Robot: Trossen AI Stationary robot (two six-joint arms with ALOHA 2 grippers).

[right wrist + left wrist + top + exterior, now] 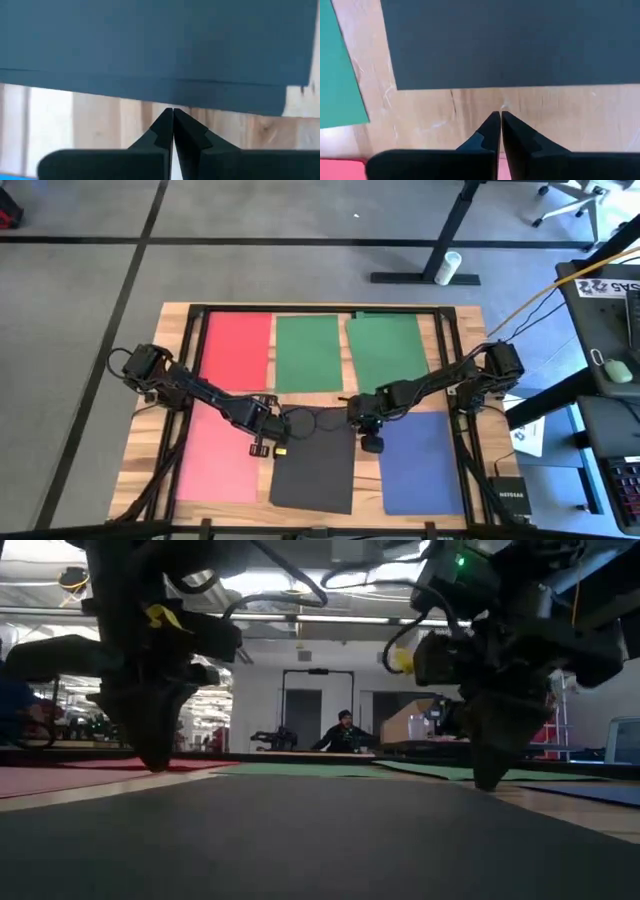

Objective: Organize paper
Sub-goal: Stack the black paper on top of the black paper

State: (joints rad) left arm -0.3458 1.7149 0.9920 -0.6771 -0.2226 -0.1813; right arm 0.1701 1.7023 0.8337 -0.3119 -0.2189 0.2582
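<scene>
Mid-tidy: L claw & R claw both pressed together, empty, at dark grey sheet side edges. Next prob: nudge it square w/ blue sheet.

1. "NETGEAR" stands in pale letters on a small black box on the counter's right near corner, seen in the high view.
2. A white sign on the dark desk at the right edge bears large dark letters that look like "SAS"; the rest runs out of view and cannot be read.
3. The other views show no legible text.
</scene>
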